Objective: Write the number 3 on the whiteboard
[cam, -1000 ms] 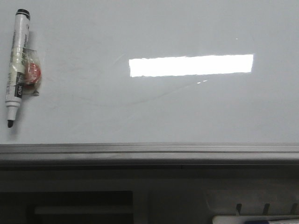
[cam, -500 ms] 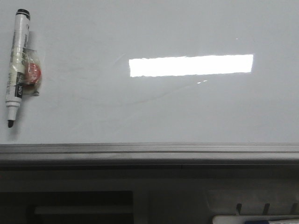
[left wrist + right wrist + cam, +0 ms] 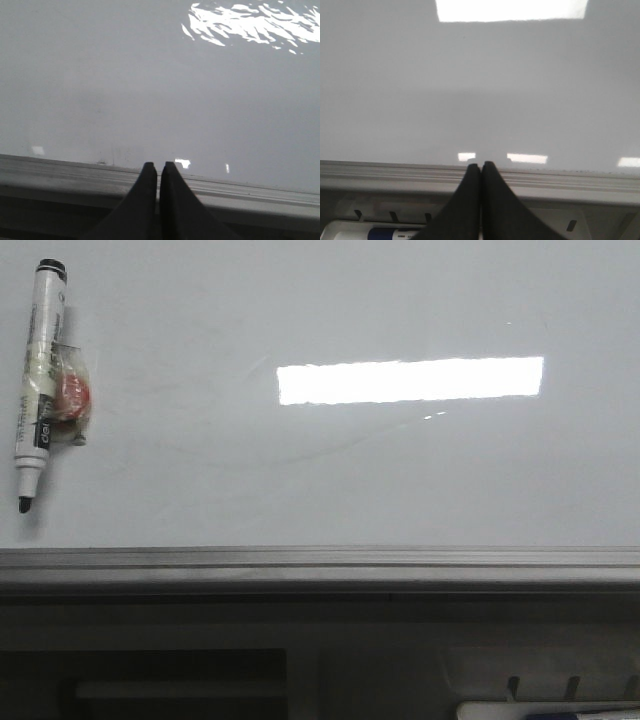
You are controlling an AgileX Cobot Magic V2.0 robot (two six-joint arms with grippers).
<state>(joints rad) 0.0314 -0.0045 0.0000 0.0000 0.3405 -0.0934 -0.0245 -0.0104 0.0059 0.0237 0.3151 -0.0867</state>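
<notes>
The whiteboard (image 3: 400,470) fills the front view, glossy pale grey with a bright rectangular light reflection and a grey metal edge strip (image 3: 320,562) at its near side. No number 3 shows on it; only faint smears. A white marker with a black cap end and bare tip (image 3: 36,385) lies at the board's far left, a small red-and-clear object (image 3: 70,397) taped beside it. My left gripper (image 3: 159,166) is shut and empty over the board's near edge (image 3: 60,172). My right gripper (image 3: 480,165) is shut and empty over the near edge (image 3: 380,175). Neither gripper shows in the front view.
Below the board's near edge is a grey frame with slots (image 3: 540,685). A white tray holds a blue-and-white marker (image 3: 390,234), also glimpsed at the bottom right of the front view (image 3: 545,710). A dark recess (image 3: 150,685) lies at the lower left.
</notes>
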